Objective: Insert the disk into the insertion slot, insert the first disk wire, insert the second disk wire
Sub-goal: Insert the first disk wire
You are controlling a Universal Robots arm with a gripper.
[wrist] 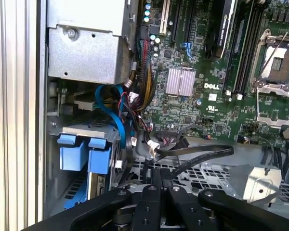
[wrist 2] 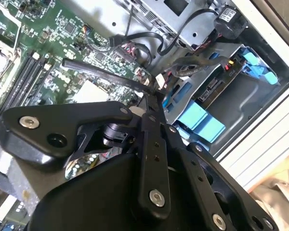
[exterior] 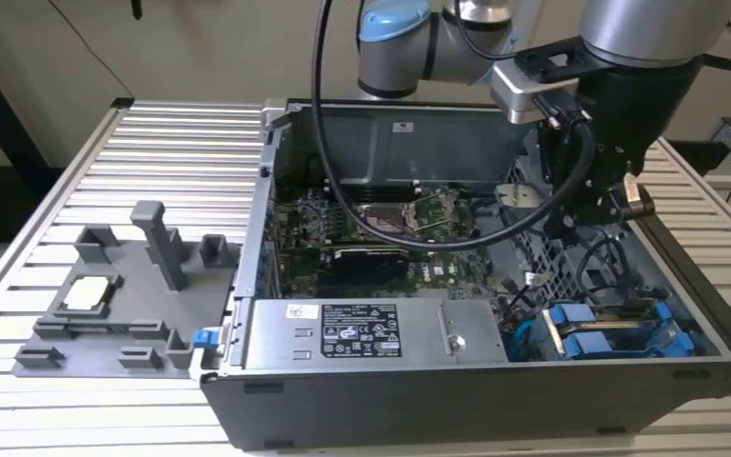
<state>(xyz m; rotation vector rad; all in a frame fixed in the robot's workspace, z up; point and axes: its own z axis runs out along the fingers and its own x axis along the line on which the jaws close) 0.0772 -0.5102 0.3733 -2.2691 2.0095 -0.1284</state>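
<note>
Blue-framed disk [exterior: 613,335] sits seated in the insertion slot [wrist 2: 250,91] at the case corner, connector edge facing inward for cabling, while the hand [wrist 2: 147,94], above the perforated cage, is closed on a flat black wire [wrist 2: 101,73], pinched near one end, presumably for control.

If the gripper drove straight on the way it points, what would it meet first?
Probably the perforated cage just beyond the gripper, whose jaws seem shut on the black cable. Depth is unclear.
</note>
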